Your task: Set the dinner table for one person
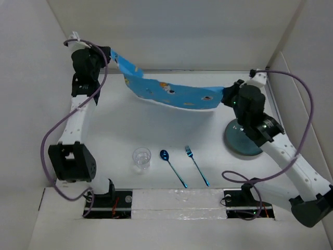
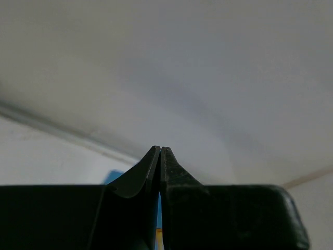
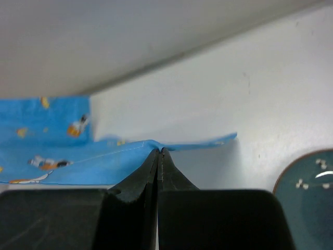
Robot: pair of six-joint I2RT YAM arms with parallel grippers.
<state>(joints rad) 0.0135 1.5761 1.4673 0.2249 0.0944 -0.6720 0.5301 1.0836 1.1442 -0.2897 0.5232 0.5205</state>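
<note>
The blue cartoon-print placemat (image 1: 171, 94) hangs sagging above the white dinner table (image 1: 171, 130), stretched between both arms. My left gripper (image 1: 111, 55) is shut on its far left corner, held high near the back wall. In the left wrist view the closed left gripper (image 2: 159, 149) shows only a sliver of blue placemat (image 2: 157, 219) between the fingers. My right gripper (image 1: 224, 97) is shut on the mat's right edge. The right wrist view shows the right gripper (image 3: 159, 151) pinching the placemat (image 3: 62, 161) fold high above the table.
A teal plate (image 1: 240, 140) lies at the right, partly under the right arm, and shows as the plate (image 3: 307, 185) in the right wrist view. A clear glass (image 1: 141, 159), a blue spoon (image 1: 172, 167) and a blue fork (image 1: 197, 165) lie near the front. White walls enclose the table.
</note>
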